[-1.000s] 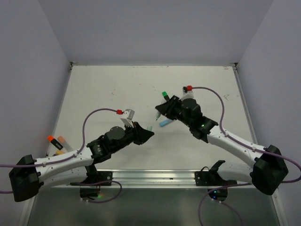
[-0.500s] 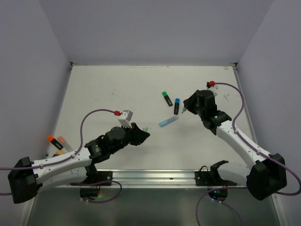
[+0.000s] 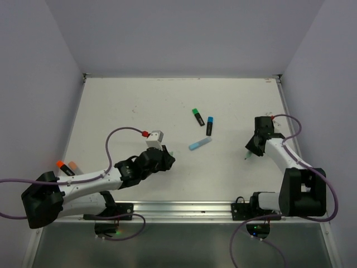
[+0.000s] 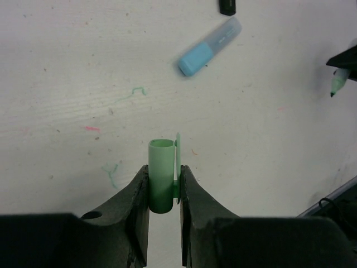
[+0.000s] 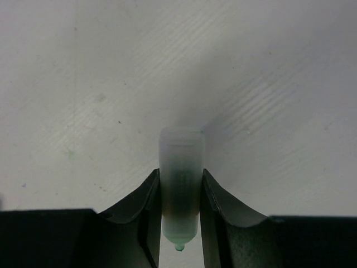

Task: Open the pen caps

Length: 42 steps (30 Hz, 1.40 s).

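Pen caps lie in several places, and one is off its marker: the mint cap (image 4: 162, 173), a short open tube with a side clip, stands upright between the fingers of the left gripper (image 4: 164, 177), which are closed snugly on its lower half, low over the near-left part of the white table (image 3: 139, 106). The right gripper (image 5: 179, 174) is clamped on a pale uncapped marker body (image 5: 181, 153) with its green tip at the near end, near the table's right edge. Between the arms, the green cap (image 3: 194, 111) and the blue cap (image 3: 210, 119) each sit on a short black marker, just beside each other. The light blue cap (image 4: 192, 62) is on its pastel marker close by. At the left edge the orange cap (image 3: 59, 163) is on its black marker.
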### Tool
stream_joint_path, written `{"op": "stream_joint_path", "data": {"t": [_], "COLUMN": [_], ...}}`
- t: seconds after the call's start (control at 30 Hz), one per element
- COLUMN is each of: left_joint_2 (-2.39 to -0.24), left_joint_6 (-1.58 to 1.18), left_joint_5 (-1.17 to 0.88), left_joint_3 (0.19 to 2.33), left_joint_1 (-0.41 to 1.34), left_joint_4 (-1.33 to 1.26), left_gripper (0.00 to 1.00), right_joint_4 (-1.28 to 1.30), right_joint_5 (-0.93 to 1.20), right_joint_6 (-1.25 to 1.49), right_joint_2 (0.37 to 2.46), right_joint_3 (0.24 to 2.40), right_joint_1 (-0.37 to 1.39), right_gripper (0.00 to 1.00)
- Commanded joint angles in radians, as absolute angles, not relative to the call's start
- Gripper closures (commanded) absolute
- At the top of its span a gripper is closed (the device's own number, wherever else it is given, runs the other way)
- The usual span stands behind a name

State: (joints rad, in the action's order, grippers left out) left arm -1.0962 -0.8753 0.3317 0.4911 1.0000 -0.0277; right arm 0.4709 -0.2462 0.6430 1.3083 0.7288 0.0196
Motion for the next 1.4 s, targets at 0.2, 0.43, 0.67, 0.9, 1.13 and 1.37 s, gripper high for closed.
{"op": "stream_joint_path", "data": {"t": [0.2, 0.43, 0.67, 0.9, 1.13, 1.37], "left_joint_2": [-1.203, -1.334, -1.44, -1.502, -1.494, -1.505], "left_joint_6": [-0.822, -0.793, -0.77, -0.767, -0.77, -0.788], "left_joint_5": [0.357, 0.359, 0.305, 0.276, 0.29, 0.281], "left_joint_3": [0.462, 0.491, 0.548, 0.574, 0.543, 0.525], "left_joint_1": [0.858, 0.815, 0.785, 0.762, 0.749, 0.746], "left_joint_4": [-0.087, -0.127, -0.167, -0.186, -0.189, -0.198], "left_gripper": [1.0, 1.0, 1.0, 1.0, 1.0, 0.97], "right_joint_4": [0.471, 0.451, 0.439, 0.451, 0.521, 0.548], "right_joint_5": [-0.232, -0.195, -0.153, -0.199, -0.169, -0.152], "right_joint_6": [0.545, 0.509, 0.489, 0.485, 0.506, 0.647], "right_joint_2": [1.374, 1.391, 1.425, 1.376, 1.233, 1.285], "right_joint_3": [0.729, 0.735, 0.739, 0.744, 0.79, 0.903], "right_joint_1": [-0.055, -0.055, -0.055, -0.055, 0.03, 0.27], "right_gripper": [0.98, 0.91, 0.6, 0.3, 0.23, 0.23]}}
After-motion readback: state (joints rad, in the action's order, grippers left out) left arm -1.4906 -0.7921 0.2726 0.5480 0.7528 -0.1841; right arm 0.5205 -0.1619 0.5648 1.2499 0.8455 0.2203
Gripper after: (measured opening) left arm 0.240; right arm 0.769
